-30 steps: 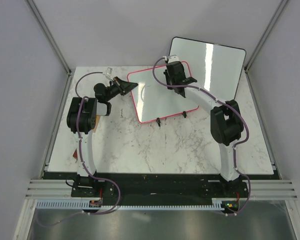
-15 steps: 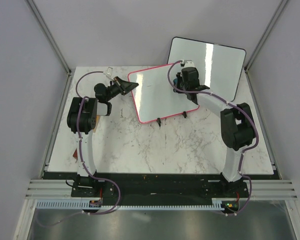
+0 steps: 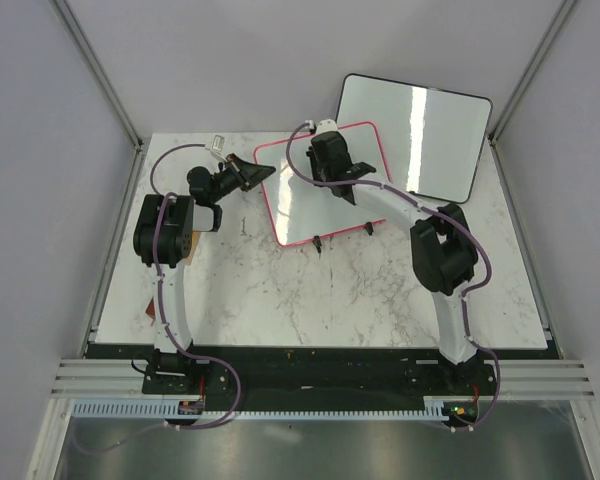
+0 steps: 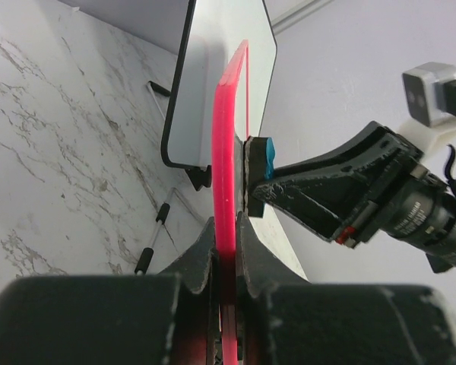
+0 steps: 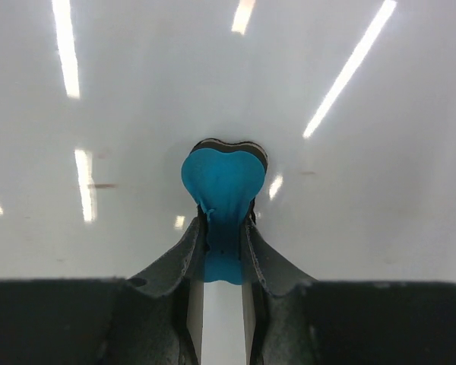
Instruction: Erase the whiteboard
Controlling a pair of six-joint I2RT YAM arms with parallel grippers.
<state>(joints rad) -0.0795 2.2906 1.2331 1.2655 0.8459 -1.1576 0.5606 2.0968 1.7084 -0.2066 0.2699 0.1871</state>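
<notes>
We are clamping the left gripper (image 4: 226, 228) on the whiteboard (image 3: 300, 205). Its jaws are closing down to the thickness of the pink frame, and the frame's edge is running straight up from between them in the left wrist view. In the top view this grip is sitting on the board's left edge, near the upper corner.

We are holding a blue eraser (image 5: 222, 179) in the right gripper (image 5: 224, 220). The jaws are standing only narrowly apart, pinching the eraser's lower part, and its rounded head is pressing flat against the white face. In the left wrist view the eraser (image 4: 267, 154) is touching the board just beside the pink edge (image 4: 226, 137).

The whiteboard is standing on its small black feet (image 3: 318, 242) on the marble table (image 3: 330, 290), leaning back with its face turned toward the arms. Its long axis is running left to right, skewed a little so that the right end is lying farther back. The right gripper (image 3: 332, 165) is meeting the upper middle of the face. A black-framed whiteboard (image 3: 430, 120) is standing just behind the right corner.
</notes>
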